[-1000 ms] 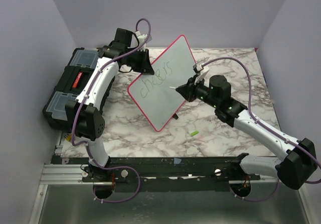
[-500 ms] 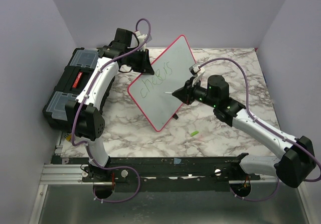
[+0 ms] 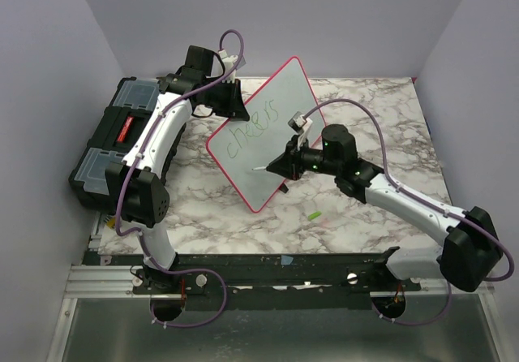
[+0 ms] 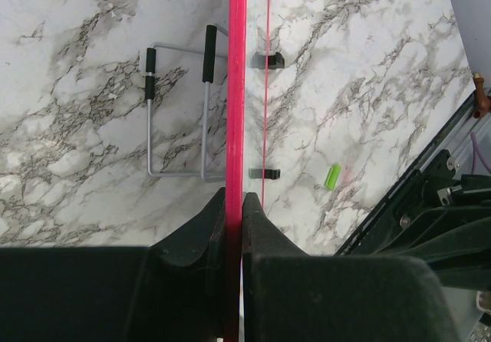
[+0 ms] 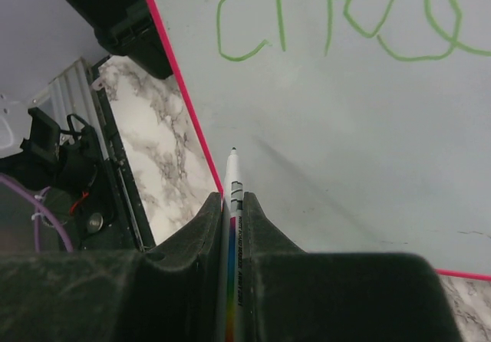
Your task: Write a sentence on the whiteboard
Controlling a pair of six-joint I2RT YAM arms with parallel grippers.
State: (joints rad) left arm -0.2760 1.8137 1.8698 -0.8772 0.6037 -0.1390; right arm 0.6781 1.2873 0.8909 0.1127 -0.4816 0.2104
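The whiteboard, white with a red-pink rim, stands tilted on the marble table. One green word, "cheers", runs across its upper part; it also shows in the right wrist view. My left gripper is shut on the whiteboard's upper left rim, seen edge-on in the left wrist view between the fingers. My right gripper is shut on a white marker. The marker tip is just off the board face, below the "c" and near the board's lower left rim.
A black toolbox lies at the left. A green marker cap lies on the marble in front of the board, also in the left wrist view. A wire stand sits behind the board. A metal rail runs along the near edge.
My right gripper has moved left and down across the board with the marker, from beside the end of "cheers" to below its start. The left gripper and board have not moved.
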